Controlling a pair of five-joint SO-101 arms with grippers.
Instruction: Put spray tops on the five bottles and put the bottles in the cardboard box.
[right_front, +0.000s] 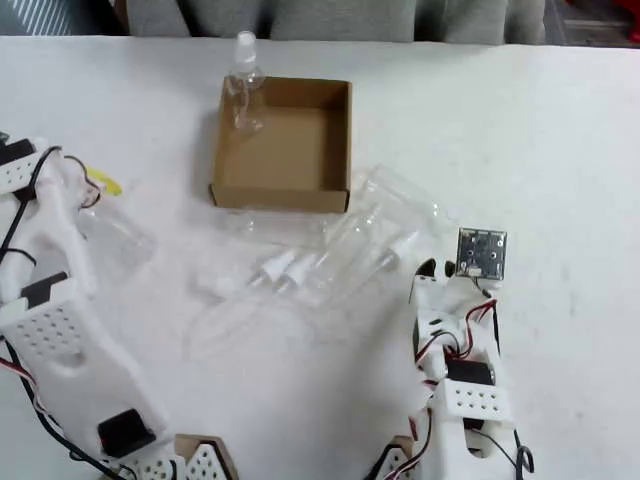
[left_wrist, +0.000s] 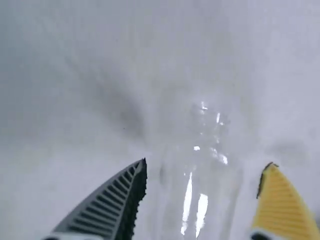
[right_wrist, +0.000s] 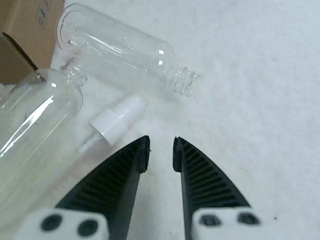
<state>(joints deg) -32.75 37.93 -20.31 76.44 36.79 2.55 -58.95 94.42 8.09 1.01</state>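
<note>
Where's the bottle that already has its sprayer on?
The capped bottle stands upright in the far left corner of the cardboard box, in the high view.

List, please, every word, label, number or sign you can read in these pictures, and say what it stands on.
Small blue print on the brown cardboard box: too small and blurred to read.
No other text is legible.
</note>
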